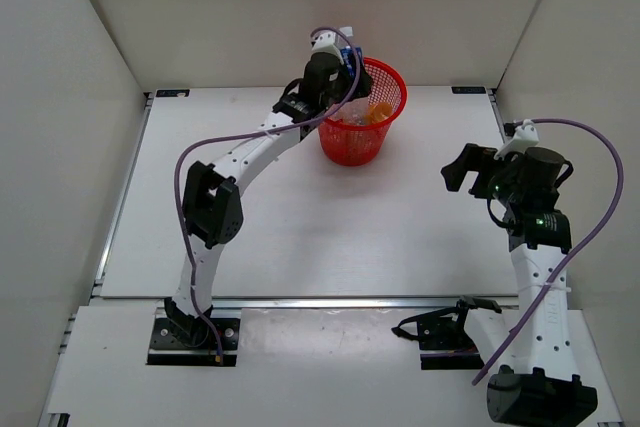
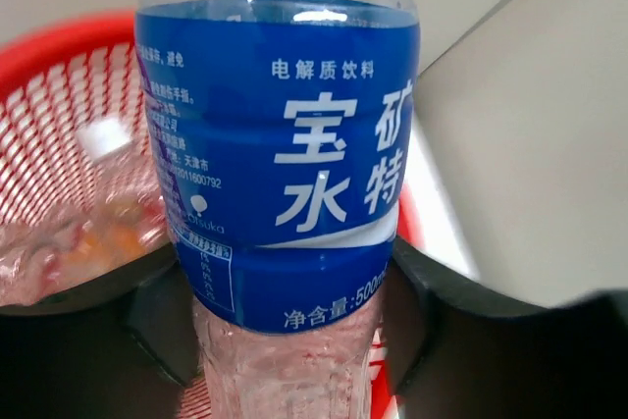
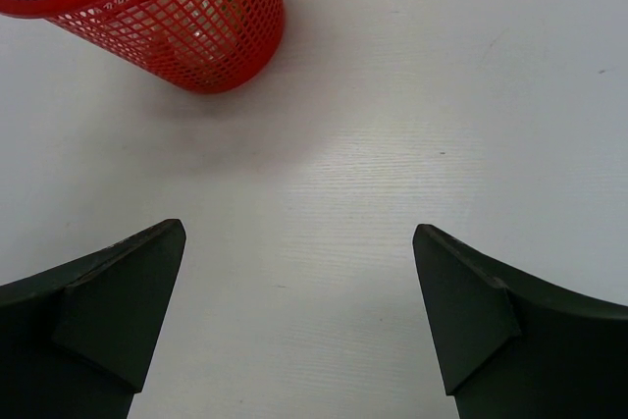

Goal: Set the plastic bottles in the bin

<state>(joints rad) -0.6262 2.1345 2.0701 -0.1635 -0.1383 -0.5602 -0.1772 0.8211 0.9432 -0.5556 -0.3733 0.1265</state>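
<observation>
At twelve o'clock on the table (image 1: 250,207) stands the red mesh bin (image 1: 352,147), with other bottles (image 1: 378,112) lying inside. I have the left arm stretched from its base at seven o'clock, elbow raised, forearm running toward one o'clock, wrist above the bin's ten o'clock rim. The left gripper (image 2: 285,326) has the blue-labelled bottle (image 2: 280,174) between its fingers (image 2: 157,326), directly over the bin's mouth. From the wrist view I cannot tell whether the pads press the bottle or stand just clear of it. I judge the bottle light and probably empty, with beads of moisture inside. Its wall looks thin enough to dent under a hard squeeze, and glossy enough to slip. The best hold is across the round body, low on the blue wrap, where it sits now. The right arm is folded upright at four o'clock. The right gripper (image 3: 299,242) hangs over bare table, spread wide and empty, facing the bin.
</observation>
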